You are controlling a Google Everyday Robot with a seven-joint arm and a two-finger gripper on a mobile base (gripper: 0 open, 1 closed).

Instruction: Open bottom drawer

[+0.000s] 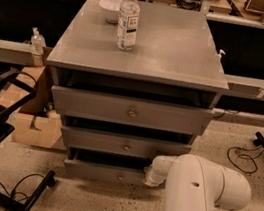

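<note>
Jutting bottom drawer [105,172], gripper [149,177] beside it

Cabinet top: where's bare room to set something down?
Free: the cabinet top right of the water bottle, out to the right edge, and the front strip ahead of the bottle. Crowded: back-left corner, where the white bowl sits beside the bottle. The tool is low at the bottom drawer, right of its knob.

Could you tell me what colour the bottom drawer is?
The bottom drawer is grey, camera view; the claw is at its front.
</note>
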